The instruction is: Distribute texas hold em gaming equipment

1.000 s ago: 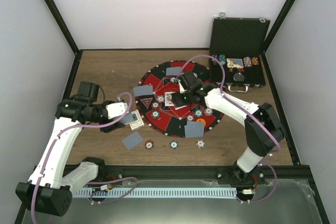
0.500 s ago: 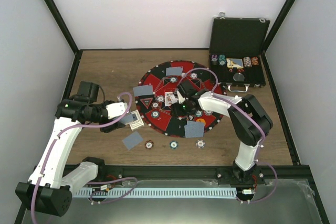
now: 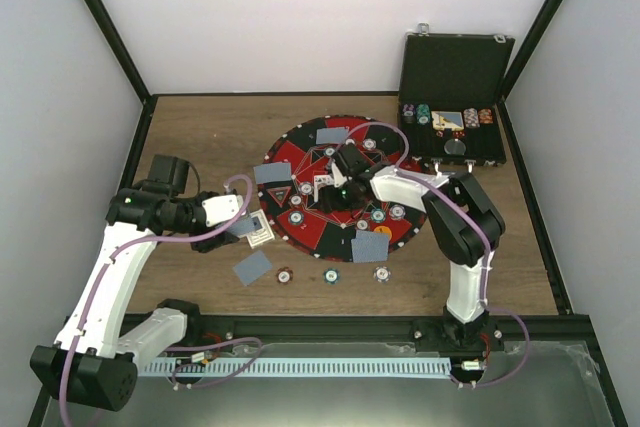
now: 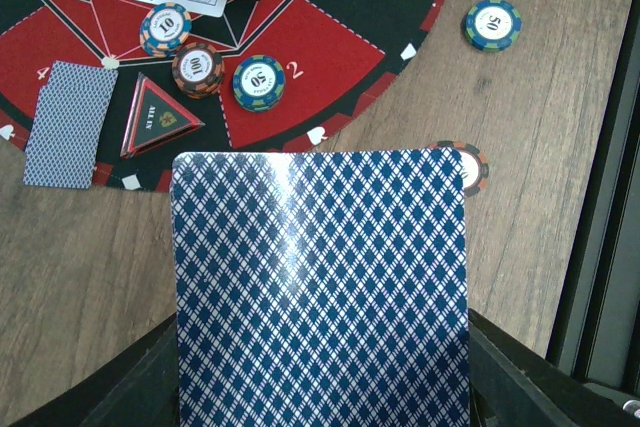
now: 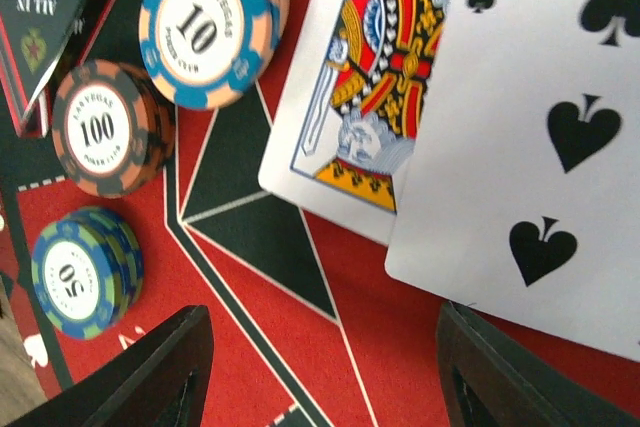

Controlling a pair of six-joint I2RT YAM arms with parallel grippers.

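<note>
My left gripper [image 4: 320, 387] is shut on a blue-backed playing card [image 4: 320, 287] held over the wood just off the mat's left edge, as the top view shows [image 3: 252, 228]. My right gripper [image 5: 320, 327] hangs open low over the red-and-black mat [image 3: 322, 239], with only the mat between its fingers. A face-up king of spades [image 5: 375, 97] and a spade card [image 5: 540, 147] lie just ahead of it. Three striped chips [image 5: 205, 22] and the black triangular marker [image 5: 45, 17] sit to their left.
Face-down cards lie on the mat [image 3: 370, 245] and on the wood [image 3: 253, 268]. Three chips [image 3: 331, 275] sit in a row near the front edge. The black hinged case [image 3: 455, 132] stands open at the back right, holding more chips.
The right arm has folded its elbow inward and its gripper has shifted a little left over the mat's centre. The left arm and its card have not moved.
</note>
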